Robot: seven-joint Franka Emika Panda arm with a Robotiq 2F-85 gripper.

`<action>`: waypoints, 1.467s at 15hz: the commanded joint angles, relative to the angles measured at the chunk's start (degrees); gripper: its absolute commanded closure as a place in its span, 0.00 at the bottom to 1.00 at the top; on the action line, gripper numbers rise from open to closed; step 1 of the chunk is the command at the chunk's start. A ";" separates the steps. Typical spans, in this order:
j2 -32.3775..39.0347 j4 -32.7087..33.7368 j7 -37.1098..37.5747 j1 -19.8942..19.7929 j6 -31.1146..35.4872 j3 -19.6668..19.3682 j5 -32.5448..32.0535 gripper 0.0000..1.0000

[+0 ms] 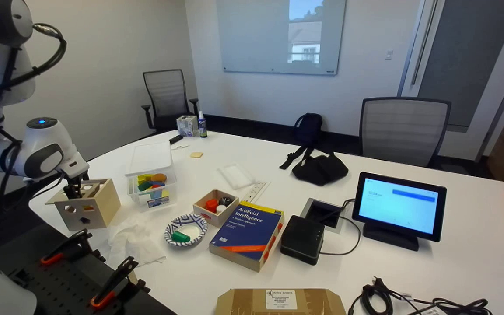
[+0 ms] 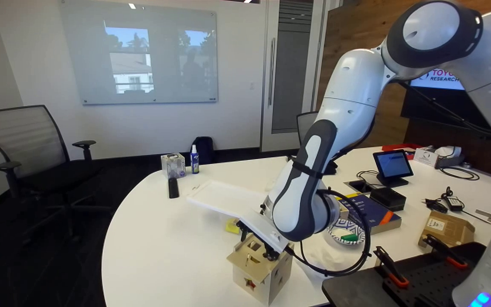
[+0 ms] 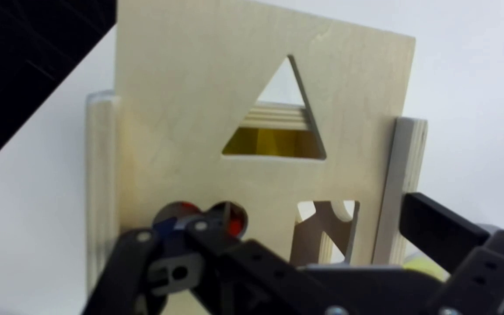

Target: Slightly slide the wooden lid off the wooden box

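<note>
The wooden box point(image 1: 110, 205) is a pale cube with shape cutouts near the table's edge, beside the arm's base; it also shows in an exterior view point(image 2: 280, 273). The wooden lid point(image 3: 177, 113), a thin panel with triangular, round and rectangular holes, lies between two raised side walls. It sticks out past one side of the box, also seen in an exterior view point(image 2: 245, 259). My gripper point(image 3: 306, 229) is over the lid with its fingers wide apart. One finger is beside the outer right wall; the other is at the round holes, its tip partly hidden. Contact cannot be told.
A clear tub point(image 1: 152, 192) of colourful blocks stands close behind the box. A white cloth point(image 1: 136, 243), patterned bowl point(image 1: 169, 234), small wooden tray point(image 1: 206, 215) and blue book point(image 1: 247, 232) lie nearby. Orange-handled clamps point(image 1: 103, 299) sit on the black mounting plate point(image 1: 66, 280).
</note>
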 commanded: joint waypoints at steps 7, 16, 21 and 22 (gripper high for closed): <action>-1.19 0.84 -1.87 4.79 0.82 -1.36 1.93 0.00; 0.31 2.55 -4.23 2.44 0.34 0.56 0.19 0.00; 1.49 3.88 -6.04 -0.59 -0.81 3.68 -1.85 0.00; 1.56 4.03 -6.16 -0.71 -0.98 3.91 -1.86 0.00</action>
